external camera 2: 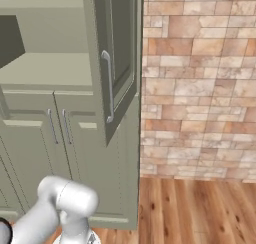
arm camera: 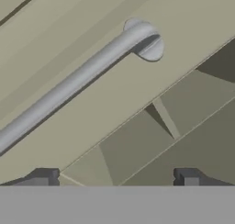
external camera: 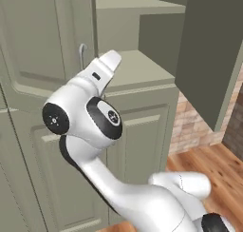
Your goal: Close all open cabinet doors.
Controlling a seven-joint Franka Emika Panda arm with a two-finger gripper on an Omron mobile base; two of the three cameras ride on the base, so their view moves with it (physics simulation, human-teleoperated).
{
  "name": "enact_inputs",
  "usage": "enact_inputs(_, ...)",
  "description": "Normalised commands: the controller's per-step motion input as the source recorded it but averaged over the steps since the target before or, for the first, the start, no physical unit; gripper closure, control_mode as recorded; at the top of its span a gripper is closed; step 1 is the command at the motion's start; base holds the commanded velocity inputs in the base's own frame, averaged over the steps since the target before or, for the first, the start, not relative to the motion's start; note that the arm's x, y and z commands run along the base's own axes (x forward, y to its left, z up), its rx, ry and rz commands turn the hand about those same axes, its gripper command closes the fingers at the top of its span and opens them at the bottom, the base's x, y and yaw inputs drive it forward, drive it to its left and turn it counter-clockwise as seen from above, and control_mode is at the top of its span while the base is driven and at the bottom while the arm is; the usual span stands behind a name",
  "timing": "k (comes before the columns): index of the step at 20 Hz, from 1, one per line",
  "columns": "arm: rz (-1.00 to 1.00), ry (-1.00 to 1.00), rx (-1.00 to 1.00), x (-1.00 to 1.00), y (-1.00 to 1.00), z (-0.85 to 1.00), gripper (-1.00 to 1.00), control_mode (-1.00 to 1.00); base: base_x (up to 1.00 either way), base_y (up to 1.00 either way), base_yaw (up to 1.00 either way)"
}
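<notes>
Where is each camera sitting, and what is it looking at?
Left base view: behind the arm's left, facing the cupboard shelves; white arm in front.
Right base view: behind its right, facing the open cabinet door and brick wall; arm low.
Hand view: on the hand, close to a door's bar handle; open claw tips.
Both base views share the shelves.

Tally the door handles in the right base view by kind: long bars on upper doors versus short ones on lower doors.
Long bar handle on the open upper door: 1
Short handles on the lower doors: 2
Total: 3
</notes>
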Motion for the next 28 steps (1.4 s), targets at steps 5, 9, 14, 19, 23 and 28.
enact_inputs(5,0.12,0.05,0.03,0.97,-0.21,0.1,-1.0,-1.0,0.0,0.0,0.0)
enact_inputs(9,0.06,0.06,0.0,1.0,0.07,0.21,-1.0,-1.0,0.0,0.0,0.0)
enact_inputs(14,0.07,0.01,0.0,0.85,0.3,0.23,-1.0,-1.0,0.0,0.0,0.0)
enact_inputs(19,0.08,0.03,0.0,0.83,0.37,0.07,-1.0,-1.0,0.0,0.0,0.0)
enact_inputs(23,0.07,0.02,0.0,0.81,0.37,0.0,-1.0,-1.0,0.0,0.0,0.0)
enact_inputs(28,0.04,0.03,0.0,0.71,0.44,0.0,-1.0,-1.0,0.0,0.0,0.0)
